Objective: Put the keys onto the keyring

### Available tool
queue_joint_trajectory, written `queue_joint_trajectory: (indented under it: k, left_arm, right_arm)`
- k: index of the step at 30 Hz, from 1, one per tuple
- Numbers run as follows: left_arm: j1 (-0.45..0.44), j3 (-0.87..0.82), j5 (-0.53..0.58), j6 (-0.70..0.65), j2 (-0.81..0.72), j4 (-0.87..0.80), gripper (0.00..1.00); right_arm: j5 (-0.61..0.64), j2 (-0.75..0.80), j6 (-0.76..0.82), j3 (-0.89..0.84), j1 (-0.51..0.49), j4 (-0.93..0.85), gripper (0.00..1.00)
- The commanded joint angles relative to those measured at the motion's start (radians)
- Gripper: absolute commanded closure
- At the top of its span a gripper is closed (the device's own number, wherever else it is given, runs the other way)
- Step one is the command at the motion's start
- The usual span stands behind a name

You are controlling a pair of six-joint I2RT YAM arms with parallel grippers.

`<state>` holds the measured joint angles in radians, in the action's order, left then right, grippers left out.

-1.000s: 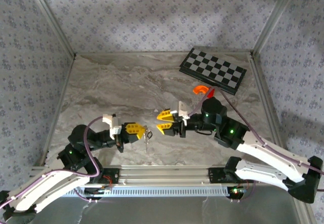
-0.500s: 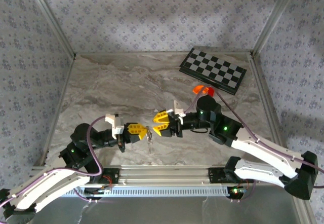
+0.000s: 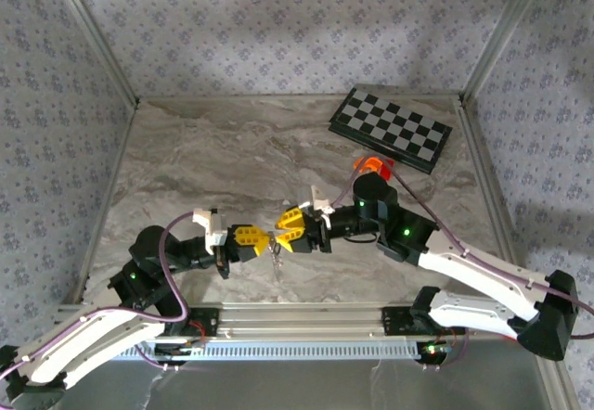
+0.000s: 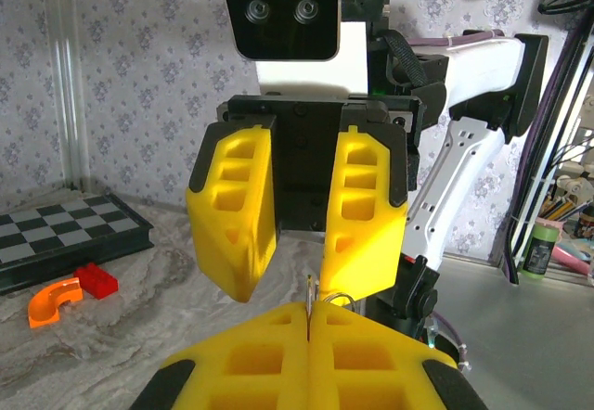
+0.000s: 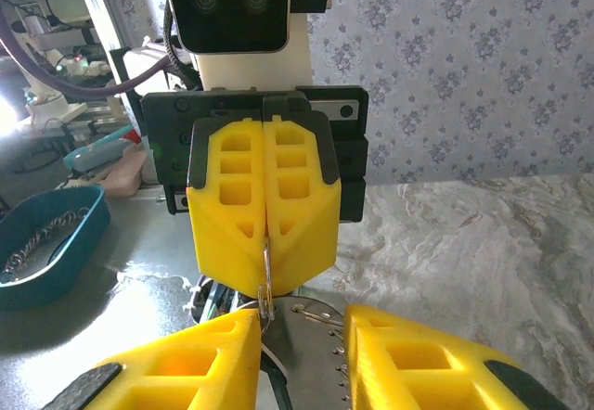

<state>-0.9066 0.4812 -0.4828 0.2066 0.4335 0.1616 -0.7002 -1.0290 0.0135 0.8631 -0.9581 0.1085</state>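
Thin silvery keyring (image 5: pixel 266 285), upright, aloft

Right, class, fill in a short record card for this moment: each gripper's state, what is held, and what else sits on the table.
Left gripper: shut, pinching a thin metal ring at its tips, apparently the keyring
Right gripper: open, facing the left one tip to tip, close to the ring
Height: both raised above the marble table
Far right corner: chessboard
Beside the board: orange curved piece and red block
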Motion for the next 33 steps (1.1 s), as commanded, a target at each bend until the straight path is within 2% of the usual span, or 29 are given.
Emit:
queue_joint_trajectory:
  k: [1,14,24,33]
  left_arm:
    - [-0.009,0.014,-0.008,-0.016,-0.012,0.049,1.00]
    - [-0.011,0.014,0.000,-0.021,0.003,0.051,1.00]
    - [-0.015,0.014,0.002,-0.023,0.006,0.049,1.00]
    - [-0.018,0.014,0.004,-0.025,0.007,0.053,1.00]
  right_arm:
    - [-0.025,-0.006,-0.013,0.037,-0.009,0.009,0.69]
    - [-0.053,-0.020,-0.029,0.021,-0.012,0.051,0.70]
    - [-0.048,-0.029,-0.027,0.018,-0.016,0.055,0.85]
    - [-0.044,-0.028,-0.006,0.022,-0.020,0.008,0.89]
